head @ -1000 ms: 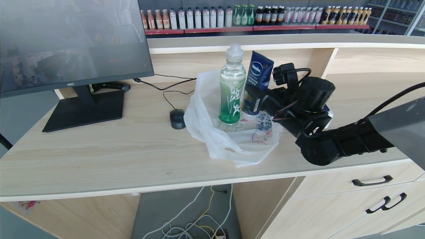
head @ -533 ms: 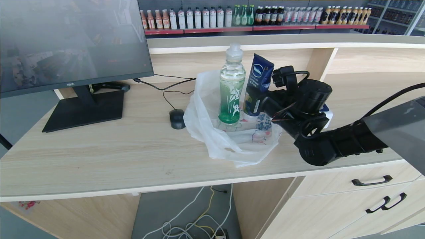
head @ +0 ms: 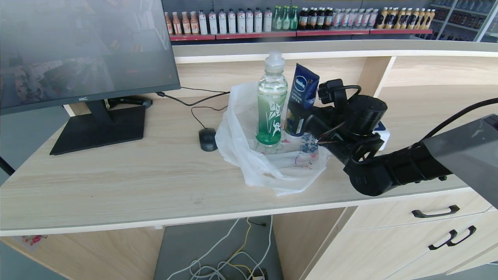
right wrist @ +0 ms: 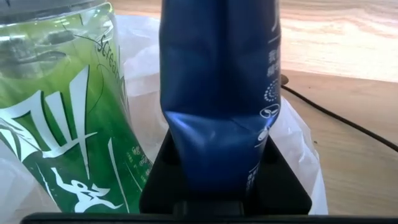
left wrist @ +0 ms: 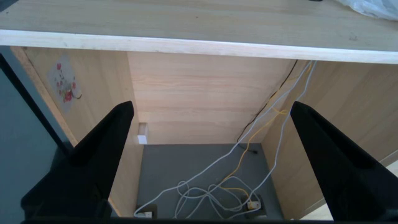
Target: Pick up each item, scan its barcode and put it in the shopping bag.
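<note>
Pincer [head: 306, 123] of right arm around upright blue tube [head: 303, 91]

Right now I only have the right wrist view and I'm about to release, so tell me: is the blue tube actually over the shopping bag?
Observer: Yes. The head view shows the blue tube upright in the right gripper, its lower end in the open mouth of the white shopping bag on the counter.
Operator: Is the bottle beside it standing safely?
Observer: The green bottle stands upright in the bag, cap on, just to the robot's left of the tube.
Operator: And the left arm?
Observer: The left gripper is held open in front of the counter's edge, facing the cables under the desk.
</note>
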Robot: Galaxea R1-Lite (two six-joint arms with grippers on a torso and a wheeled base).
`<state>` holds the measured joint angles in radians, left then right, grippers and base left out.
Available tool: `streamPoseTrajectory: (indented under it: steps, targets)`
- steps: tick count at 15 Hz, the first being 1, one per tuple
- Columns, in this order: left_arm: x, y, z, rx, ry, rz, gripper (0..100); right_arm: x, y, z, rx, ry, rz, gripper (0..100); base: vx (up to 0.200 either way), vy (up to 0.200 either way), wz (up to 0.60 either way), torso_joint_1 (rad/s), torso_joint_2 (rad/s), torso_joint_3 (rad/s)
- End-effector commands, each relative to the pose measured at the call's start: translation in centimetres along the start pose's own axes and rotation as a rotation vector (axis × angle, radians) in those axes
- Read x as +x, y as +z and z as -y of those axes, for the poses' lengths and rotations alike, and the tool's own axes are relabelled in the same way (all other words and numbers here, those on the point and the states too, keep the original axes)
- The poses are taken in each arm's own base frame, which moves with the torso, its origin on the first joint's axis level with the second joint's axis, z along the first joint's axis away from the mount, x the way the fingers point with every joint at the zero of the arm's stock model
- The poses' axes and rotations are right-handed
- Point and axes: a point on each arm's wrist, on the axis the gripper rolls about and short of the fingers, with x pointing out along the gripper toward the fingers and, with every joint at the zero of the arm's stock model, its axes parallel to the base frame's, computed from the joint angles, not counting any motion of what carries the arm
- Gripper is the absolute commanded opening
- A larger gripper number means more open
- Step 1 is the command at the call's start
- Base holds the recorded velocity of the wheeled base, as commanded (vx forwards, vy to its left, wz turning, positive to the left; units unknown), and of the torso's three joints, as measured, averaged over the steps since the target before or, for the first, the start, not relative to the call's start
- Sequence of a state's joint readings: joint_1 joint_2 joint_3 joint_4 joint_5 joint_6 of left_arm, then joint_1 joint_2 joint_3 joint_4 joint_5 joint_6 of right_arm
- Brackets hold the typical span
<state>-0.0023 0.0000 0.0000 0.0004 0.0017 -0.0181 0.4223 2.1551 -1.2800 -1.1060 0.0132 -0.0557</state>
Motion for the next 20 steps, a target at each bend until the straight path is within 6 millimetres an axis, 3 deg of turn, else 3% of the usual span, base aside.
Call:
streamPoseTrajectory:
  steps: [1,14,15,20]
  targets:
    - [0.0,0.0,0.0,0.0,0.001,0.0,100,0.1,-0.2,0.0,-0.001,-0.001,-0.005,0,0.0,0.0,0.0,0.0,0.0,0.0]
    - [0.0,0.0,0.0,0.0,-0.001,0.0,100,-0.7,-2.0,0.2,0.027,-0.033,-0.057,0,0.0,0.0,0.0,0.0,0.0,0.0]
    - [0.0,0.0,0.0,0.0,-0.001,-0.001,100,-0.6,-2.0,0.2,0.027,-0.033,-0.059,100,0.0,0.0,0.0,0.0,0.0,0.0]
    - [0.0,0.0,0.0,0.0,-0.001,0.0,100,-0.6,-1.8,0.2,0.028,-0.033,-0.051,100,0.0,0.0,0.0,0.0,0.0,0.0]
